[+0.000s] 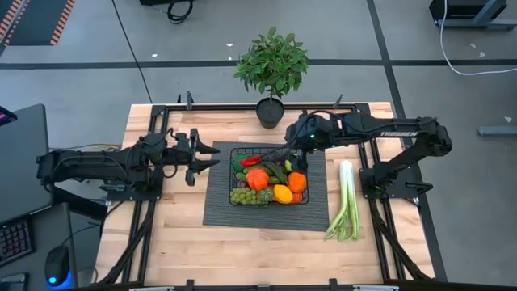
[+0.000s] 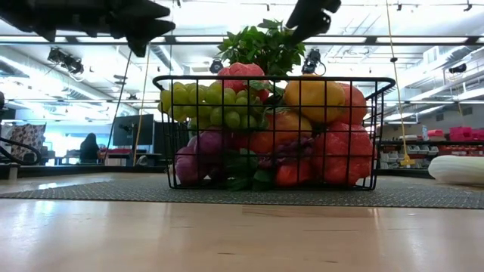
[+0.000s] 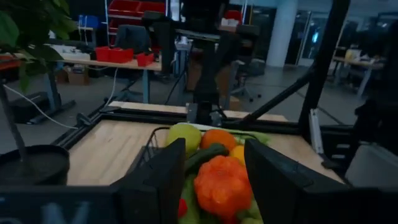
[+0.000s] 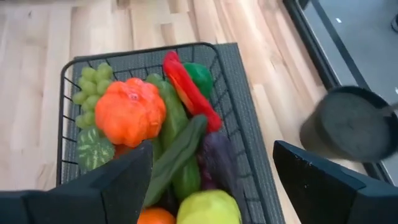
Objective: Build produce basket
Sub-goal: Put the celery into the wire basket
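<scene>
In the basket (image 1: pixel 240 150) on the mat (image 1: pixel 215 212) sits heaped produce (image 1: pixel 266 181); left gripper (image 1: pixel 199 159) and right gripper (image 1: pixel 288 149) gape empty; leek (image 1: pixel 346 202) outside.

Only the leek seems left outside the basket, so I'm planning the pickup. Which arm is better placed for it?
Right, probably. The leek lies on the table right of the basket, by the right arm's base; the left hand is beyond the basket.

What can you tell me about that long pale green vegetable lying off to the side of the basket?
The leek is a long toy stalk, whitish at the end toward the plant and splitting into pale green leaves at the other. It looks like smooth plastic. It lies flat on the bare wooden table, just beyond the dark mat's edge on the right arm's side, outside the basket. Neither arm touches it; the low view shows only its rounded pale end.
</scene>
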`<state>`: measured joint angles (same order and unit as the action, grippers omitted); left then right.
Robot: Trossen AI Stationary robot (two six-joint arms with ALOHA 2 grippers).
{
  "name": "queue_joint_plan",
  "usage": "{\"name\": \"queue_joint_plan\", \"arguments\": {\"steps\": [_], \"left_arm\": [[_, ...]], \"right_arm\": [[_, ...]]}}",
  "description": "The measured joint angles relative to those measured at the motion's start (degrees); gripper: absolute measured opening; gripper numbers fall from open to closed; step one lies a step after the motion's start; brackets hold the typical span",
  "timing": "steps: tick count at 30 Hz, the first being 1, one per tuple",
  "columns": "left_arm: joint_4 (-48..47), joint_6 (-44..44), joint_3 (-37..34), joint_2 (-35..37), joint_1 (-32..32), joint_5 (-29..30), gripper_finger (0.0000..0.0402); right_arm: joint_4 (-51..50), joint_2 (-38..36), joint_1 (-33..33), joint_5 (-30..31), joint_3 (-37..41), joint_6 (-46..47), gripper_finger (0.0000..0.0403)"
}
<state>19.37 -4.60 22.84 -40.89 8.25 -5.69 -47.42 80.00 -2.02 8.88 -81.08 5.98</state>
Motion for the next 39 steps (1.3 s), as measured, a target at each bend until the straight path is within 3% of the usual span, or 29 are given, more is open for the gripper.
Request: {"name": "queue_joint_plan", "arguments": {"steps": [5, 10, 17, 21, 28, 39], "left_arm": [[-0.3, -1.14, -1.16, 1.25, -1.46, 0.06, 0.0172], [0.93, -1.0, -1.32, 1.23, -2.23, 0.11, 0.0172], [16.12, 1.19, -1.3, 1.76, 0.84, 2.51, 0.0172], [18.37, 0.32, -1.02, 2.0, 3.59, 2.16, 0.0172], [0.79, -1.88, -1.3, 1.49, 2.16, -3.81, 0.0172], [-0.74, -4.82, -1.23, 1.54, -2.31, -3.53, 0.0172]], "right_arm": [[0.04, -3.36, 0.0, 0.36, 2.07, 0.65, 0.0334], [9.13, -9.4, -0.96, 0.38, 11.13, -0.56, 0.0334], [13.39, -19.24, -1.27, 1.96, 20.4, 4.7, 0.0334], [7.64, -23.02, -1.38, 7.62, 20.98, 13.64, 0.0334], [-10.23, -25.23, -2.95, 12.15, 20.98, 27.7, 0.0334], [-29.41, -18.56, -4.97, 4.54, 20.98, 44.46, 0.0334]]}}
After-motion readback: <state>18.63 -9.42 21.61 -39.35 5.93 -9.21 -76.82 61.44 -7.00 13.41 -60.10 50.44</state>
